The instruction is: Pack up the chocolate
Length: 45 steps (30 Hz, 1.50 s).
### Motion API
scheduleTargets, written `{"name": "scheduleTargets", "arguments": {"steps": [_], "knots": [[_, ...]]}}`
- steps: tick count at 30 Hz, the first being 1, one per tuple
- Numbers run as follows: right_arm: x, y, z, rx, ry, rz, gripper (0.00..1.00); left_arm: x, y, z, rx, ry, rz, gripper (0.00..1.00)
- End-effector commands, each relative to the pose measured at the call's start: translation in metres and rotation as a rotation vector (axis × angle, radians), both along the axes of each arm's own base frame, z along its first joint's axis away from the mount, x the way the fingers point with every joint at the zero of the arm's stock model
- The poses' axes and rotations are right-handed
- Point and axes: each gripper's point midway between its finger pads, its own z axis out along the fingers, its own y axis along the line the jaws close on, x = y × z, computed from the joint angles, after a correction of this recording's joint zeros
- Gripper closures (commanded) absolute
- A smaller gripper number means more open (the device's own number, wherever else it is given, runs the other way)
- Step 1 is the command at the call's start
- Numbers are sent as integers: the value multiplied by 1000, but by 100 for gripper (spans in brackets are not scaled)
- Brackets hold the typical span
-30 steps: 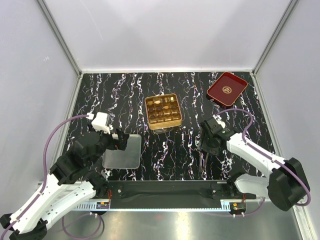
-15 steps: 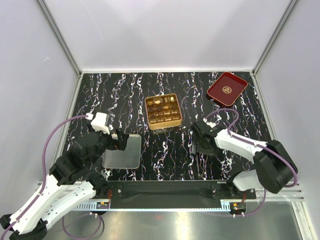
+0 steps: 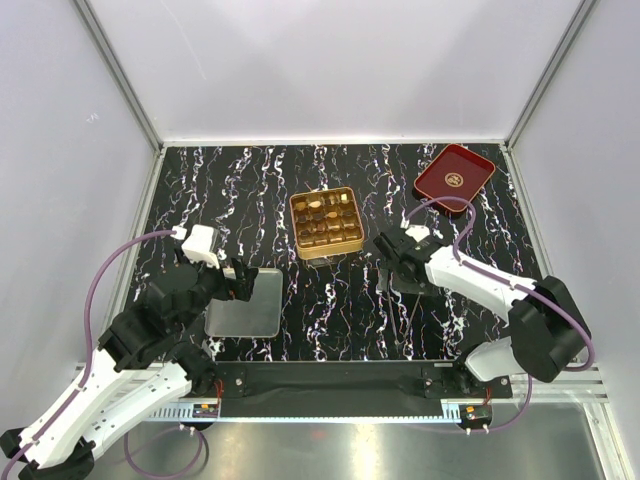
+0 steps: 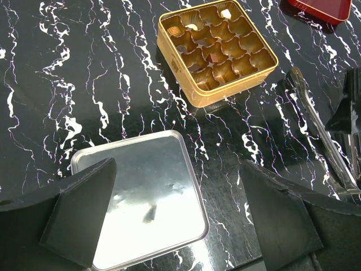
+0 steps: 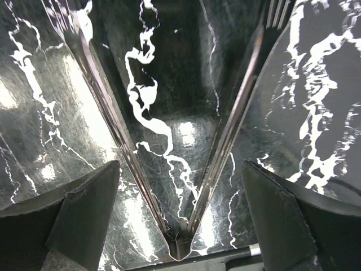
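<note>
Steel tongs (image 5: pixel 223 141) | right gripper (image 3: pixel 388 268) shifted up-left over them | jaws spread

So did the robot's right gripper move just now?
Yes. The right gripper slid left in the top view, nearer the gold square gridded tin.

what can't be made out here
Top view: chocolate pieces in the gold square gridded tin are too small to count.
Left wrist view: dark red square tray cut off by top edge.
Right wrist view: open ends of the shiny metal tongs run past top edge.
</note>
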Motion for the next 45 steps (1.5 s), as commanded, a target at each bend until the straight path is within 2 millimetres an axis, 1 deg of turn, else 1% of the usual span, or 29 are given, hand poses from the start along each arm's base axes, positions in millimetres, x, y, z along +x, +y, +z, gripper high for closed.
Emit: {"name": "scheduleTargets", "arguments": {"steps": [1, 3, 6, 7, 8, 11, 12, 13, 15, 16, 18, 19, 21, 23, 25, 26, 27, 28, 30, 31, 34, 36, 38, 39, 40, 42, 43, 44, 45], "knots": [[9, -7, 17, -65, -40, -7, 4, 2, -6, 15, -43, -46, -16, 1], [10, -5, 20, -54, -39, -9, 5, 2, -6, 15, -43, -46, -16, 1], [12, 9, 28, 13, -39, -3, 11, 3, -6, 13, -39, -41, -16, 1], [14, 17, 30, 50, -46, 2, 13, 3, -7, 12, -36, -38, -18, 1], [14, 22, 29, 71, -47, 3, 17, 4, -8, 12, -37, -37, -19, 1], [15, 36, 21, 116, -38, 18, 24, 4, -10, 9, -30, -25, -24, 1], [15, 40, 20, 124, -40, 29, 28, 5, -12, 6, -25, -14, -28, 1], [16, 48, 18, 137, -41, 50, 30, 6, -13, 5, -24, -8, -29, 1], [17, 57, 21, 152, -52, 80, 34, 8, -16, 2, -22, 13, -26, 1], [20, 65, 25, 174, -66, 91, 39, 8, -18, 0, -22, 28, -26, 1], [17, 78, 27, 213, -73, 128, 44, 8, -24, -4, -17, 72, -40, 1], [15, 87, 24, 246, -64, 143, 51, 7, -27, -6, -19, 89, -46, 1], [8, 94, 17, 266, -48, 157, 58, 4, -35, -17, -13, 154, -71, 1], [-1, 92, 3, 271, -28, 149, 64, 2, -39, -27, -6, 200, -82, 1], [-9, 84, -11, 261, -11, 136, 66, 0, -42, -41, 7, 258, -79, 1], [-12, 81, -15, 256, -8, 133, 67, 0, -40, -50, 27, 293, -59, 2], [-14, 76, -18, 241, -3, 129, 67, 1, -39, -54, 36, 303, -49, 2], [-18, 67, -23, 207, 1, 118, 68, 0, -38, -56, 46, 312, -40, 2], [-20, 55, -25, 161, 0, 103, 69, 2, -39, -60, 53, 336, -20, 2], [-21, 44, -25, 119, -12, 83, 69, 3, -40, -62, 54, 347, -15, 3], [-20, 34, -17, 97, -49, 66, 69, 5, -49, -79, 50, 403, -16, 5], [-18, 32, -11, 97, -69, 62, 69, 5, -54, -98, 60, 453, -7, 8], [-16, 35, 3, 126, -102, 82, 68, 7, -58, -114, 77, 486, 0, 11], [-16, 37, 8, 148, -109, 90, 67, 6, -57, -123, 87, 506, 8, 15], [-16, 45, 21, 206, -135, 123, 66, 6, -58, -129, 97, 516, 14, 17], [-19, 53, 35, 275, -161, 156, 64, 10, -57, -143, 132, 542, 44, 22], [-20, 58, 52, 334, -197, 178, 63, 10, -56, -149, 146, 555, 52, 27], [-20, 62, 62, 370, -219, 197, 61, 11, -55, -159, 172, 578, 73, 29], [-22, 65, 70, 401, -238, 213, 60, 11, -55, -164, 183, 589, 80, 30]]}}
